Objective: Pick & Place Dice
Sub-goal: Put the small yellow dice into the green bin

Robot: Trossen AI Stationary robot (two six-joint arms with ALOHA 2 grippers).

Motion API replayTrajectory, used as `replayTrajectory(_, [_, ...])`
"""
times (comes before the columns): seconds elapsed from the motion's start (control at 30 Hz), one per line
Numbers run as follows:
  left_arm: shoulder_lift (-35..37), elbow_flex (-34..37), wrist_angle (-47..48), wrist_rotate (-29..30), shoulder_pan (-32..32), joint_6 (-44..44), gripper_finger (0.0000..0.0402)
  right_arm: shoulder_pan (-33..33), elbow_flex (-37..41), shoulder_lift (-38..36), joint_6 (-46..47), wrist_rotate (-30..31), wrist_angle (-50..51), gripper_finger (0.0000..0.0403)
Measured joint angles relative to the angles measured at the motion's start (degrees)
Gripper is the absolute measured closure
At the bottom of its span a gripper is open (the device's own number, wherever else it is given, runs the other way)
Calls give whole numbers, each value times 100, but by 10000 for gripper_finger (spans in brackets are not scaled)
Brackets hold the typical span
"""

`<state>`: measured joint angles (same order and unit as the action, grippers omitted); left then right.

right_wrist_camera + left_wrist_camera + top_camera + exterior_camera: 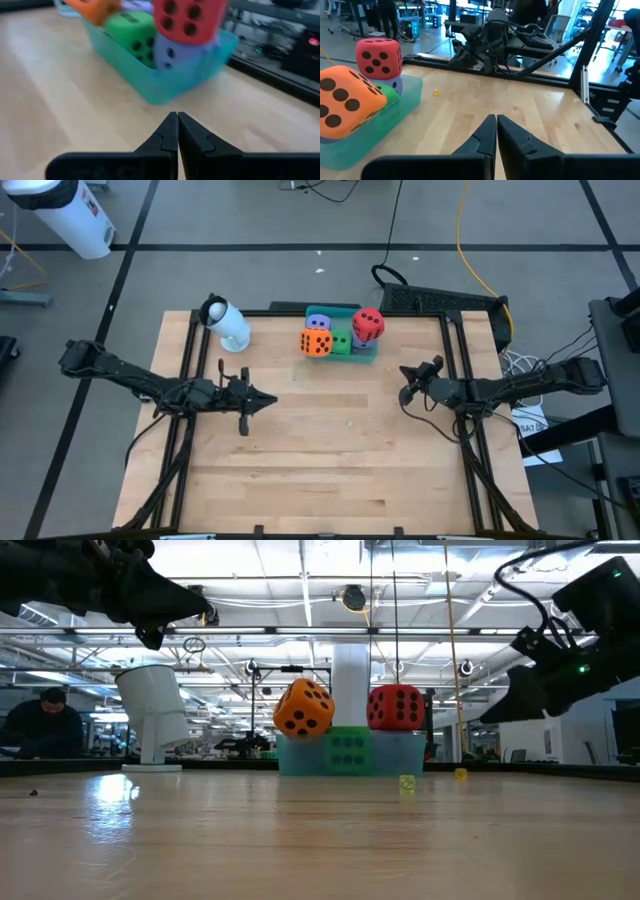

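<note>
Both tools (272,401) (404,394) raised, shut.

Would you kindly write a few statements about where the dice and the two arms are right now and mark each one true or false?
1. The red die sits on top of other dice in the teal tray. True.
2. The left gripper holds the orange die. False: it is shut on nothing, out over bare table.
3. The green die lies in the tray. True.
4. The right gripper has its fingers wide open. False: they are shut.
5. A white cylinder stands right of the tray in the high view. False: it is left.
</note>
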<state>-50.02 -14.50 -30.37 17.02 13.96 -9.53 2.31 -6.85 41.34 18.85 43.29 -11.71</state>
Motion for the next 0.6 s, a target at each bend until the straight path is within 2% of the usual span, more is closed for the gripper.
replayTrajectory(0.13, [0, 0, 13, 0, 0, -4, 378, -220, 0, 61, 214, 8, 102, 370])
replayTrajectory(0.3, [0, 0, 13, 0, 0, -2, 378, -712, 0, 544, 465, -17, -316, 302])
replayTrajectory(0.47, [0, 0, 11, 62, 0, 11, 378, -1228, 0, 1495, 733, -612, -1102, 235])
replayTrajectory(0.6, [0, -2, 11, 107, -2, 10, 378, -1423, 0, 2392, 846, -995, -1834, 201])
